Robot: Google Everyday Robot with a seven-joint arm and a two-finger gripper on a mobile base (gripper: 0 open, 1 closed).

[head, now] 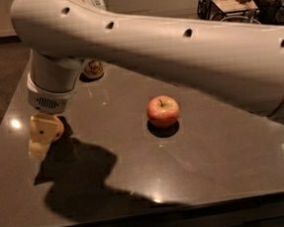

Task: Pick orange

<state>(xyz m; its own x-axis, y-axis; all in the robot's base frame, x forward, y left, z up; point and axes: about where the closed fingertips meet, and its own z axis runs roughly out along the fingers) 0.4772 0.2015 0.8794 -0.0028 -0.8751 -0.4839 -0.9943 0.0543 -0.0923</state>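
Note:
The orange (pixel 58 128) shows as a small yellow-orange patch at the table's left side, mostly hidden behind a pale finger (pixel 40 137). My gripper (pixel 46 143) hangs from the big white arm (pixel 176 48) and is open close to the orange, which rests on the dark table (pixel 224 148). The gripper's second finger is out of sight. A red apple with a stem (pixel 162 111) stands alone in the middle of the table, well to the right of the gripper.
A small brown patterned object (pixel 93 69) stands at the back of the table, partly behind the arm. A black wire rack (pixel 221 1) with items stands off the table at the top right. The table's left edge lies close to the gripper.

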